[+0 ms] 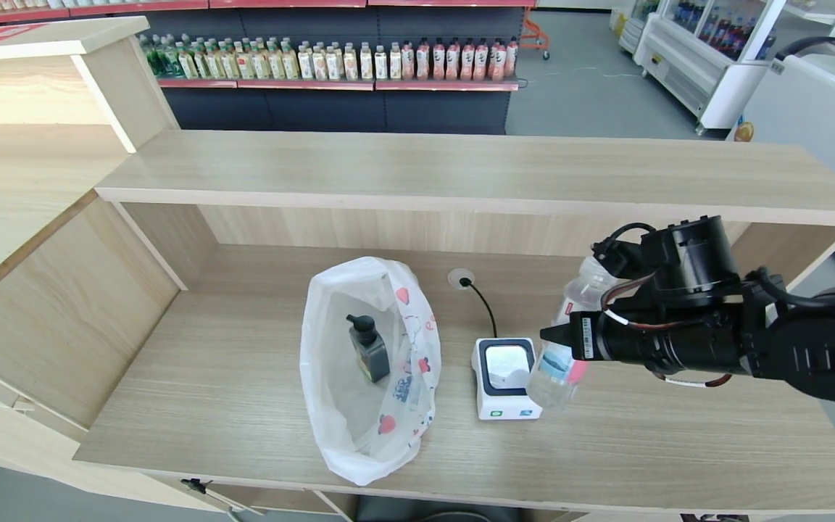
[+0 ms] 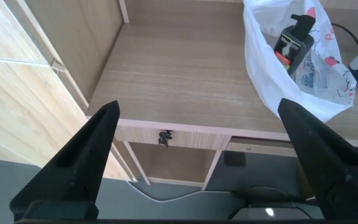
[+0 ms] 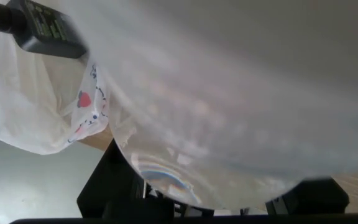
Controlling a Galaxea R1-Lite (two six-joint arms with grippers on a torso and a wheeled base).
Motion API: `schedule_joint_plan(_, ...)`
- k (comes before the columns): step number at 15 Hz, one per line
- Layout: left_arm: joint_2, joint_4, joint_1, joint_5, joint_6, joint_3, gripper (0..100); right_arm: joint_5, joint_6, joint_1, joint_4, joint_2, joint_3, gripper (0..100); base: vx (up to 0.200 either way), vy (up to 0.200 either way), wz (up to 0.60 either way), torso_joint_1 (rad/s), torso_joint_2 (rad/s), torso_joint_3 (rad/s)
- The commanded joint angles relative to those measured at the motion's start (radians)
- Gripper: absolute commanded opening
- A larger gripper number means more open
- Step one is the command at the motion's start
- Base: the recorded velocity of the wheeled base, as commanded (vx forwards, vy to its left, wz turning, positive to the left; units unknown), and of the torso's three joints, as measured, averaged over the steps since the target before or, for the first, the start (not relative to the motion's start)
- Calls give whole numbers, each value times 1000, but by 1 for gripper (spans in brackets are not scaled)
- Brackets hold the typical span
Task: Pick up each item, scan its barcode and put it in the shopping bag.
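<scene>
**Bottle held by the scanner: slip and missed scan are the risks**

Risks, as a judgement:
- The clear bottle is round and smooth, so it may twist or slide in the grip. The right gripper seems to hold it at mid-body only.
- I can't tell which way the barcode faces. If the label points away from the scanner window, the scan fails.
- The bottle's lower end hangs just beside the scanner's right edge, so a low sweep could knock the scanner.
- The shopping bag is floppy and its mouth is only partly open. The bottle could catch the rim and drag the bag across the counter.
- A dark pump bottle already stands inside and could be hit on the drop.

Position: the bottle is off the counter and tilted, cap end up and away, base end down toward the scanner. The right fingers are closed across its labelled middle. In the right wrist view the bottle sits right against the camera.

The left gripper hangs at the counter's front edge, left of the bag, fingers spread and holding nothing.
</scene>
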Motion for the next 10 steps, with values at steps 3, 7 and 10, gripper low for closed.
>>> schedule_joint_plan(3, 0, 0, 0, 1, 0, 0, 100, -1, 1, 24, -3, 62, -14, 0, 0, 0, 0, 0, 0, 0)
schedule_joint_plan(7, 0, 0, 0, 1, 0, 0, 100, -7, 1, 29, -3, 98, -48, 0, 0, 0, 0, 0, 0, 0)
schedule_joint_plan(10, 0, 0, 0, 1, 0, 2, 100, -22, 3, 30, -5, 138, -88, 0, 0, 0, 0, 0, 0, 0)
